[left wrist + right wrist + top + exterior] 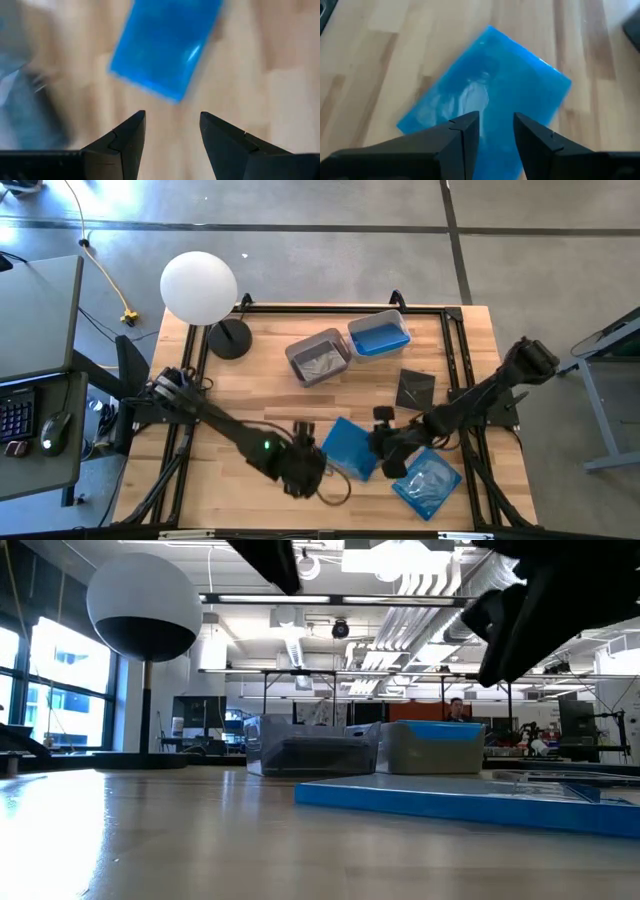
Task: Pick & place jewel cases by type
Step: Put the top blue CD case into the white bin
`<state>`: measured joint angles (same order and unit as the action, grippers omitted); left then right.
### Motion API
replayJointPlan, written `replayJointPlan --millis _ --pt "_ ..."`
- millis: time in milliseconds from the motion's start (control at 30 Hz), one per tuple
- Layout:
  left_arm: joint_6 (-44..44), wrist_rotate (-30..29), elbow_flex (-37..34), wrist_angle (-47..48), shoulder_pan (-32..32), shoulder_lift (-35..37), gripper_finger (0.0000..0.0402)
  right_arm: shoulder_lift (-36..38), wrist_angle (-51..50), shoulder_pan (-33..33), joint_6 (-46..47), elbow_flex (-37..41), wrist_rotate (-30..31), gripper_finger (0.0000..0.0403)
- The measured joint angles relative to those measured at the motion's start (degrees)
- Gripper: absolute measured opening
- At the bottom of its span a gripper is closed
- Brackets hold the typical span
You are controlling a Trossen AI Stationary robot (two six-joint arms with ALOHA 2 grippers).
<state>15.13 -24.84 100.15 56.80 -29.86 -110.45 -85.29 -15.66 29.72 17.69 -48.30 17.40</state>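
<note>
Two blue jewel cases lie flat on the wooden table: one between my grippers, one with a shiny front nearer the right edge. A black case lies farther back. My left gripper is open just left of the middle blue case, which lies ahead of its fingers. My right gripper hangs open over a blue case; which of the two I cannot tell. In the low view both grippers are up off the table, above a blue case.
A grey tub and a clear tub with something blue inside stand side by side toward the far edge. A white globe lamp stands on its dark base at the far left corner. A black rail frames the table.
</note>
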Motion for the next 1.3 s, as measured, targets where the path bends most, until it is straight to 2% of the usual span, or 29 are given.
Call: replayJointPlan --millis 167,267,333,433,500,600,933,1200,1300 --pt "-4.35 -0.24 -14.3 -29.36 -0.86 -0.07 0.0184 6.68 3.2 -5.56 2.55 8.09 -8.71 0.0114" --pt "-8.97 -0.32 -19.86 -40.55 0.48 -0.07 0.0184 9.68 12.53 -9.32 3.1 14.64 -15.41 0.0115" --pt "-12.29 -0.12 -22.13 -44.5 1.61 -0.07 0.0184 10.39 19.88 -11.09 3.43 19.21 -17.99 0.0115" --pt "-15.3 1.9 -23.46 -46.51 3.2 -0.97 0.0184 10.42 28.44 -13.21 6.29 24.23 -20.4 0.0115" --pt "-16.77 3.49 -23.55 -46.27 3.92 -1.97 0.0184 10.29 30.54 -14.22 7.45 26.17 -21.84 0.0115" --pt "-20.1 4.69 -23.42 -47.5 4.75 -4.46 0.0184 10.12 29.49 -15.28 7.6 27.22 -21.88 0.0115" --pt "-24.34 -0.83 -23.39 -48.37 5.2 -7.61 0.0184 8.27 28.51 -19.42 6.62 27.13 -22.13 0.0115" --pt "-27.15 2.68 -23.39 -47.78 5.17 -7.6 0.0184 7.85 28.46 -21.05 7.88 27.11 -25.22 0.0115" --pt "-27.58 2.02 -23.46 -47.64 4.93 -7.67 0.0184 7.78 28.51 -21.04 5.96 27.13 -24.29 0.0115"
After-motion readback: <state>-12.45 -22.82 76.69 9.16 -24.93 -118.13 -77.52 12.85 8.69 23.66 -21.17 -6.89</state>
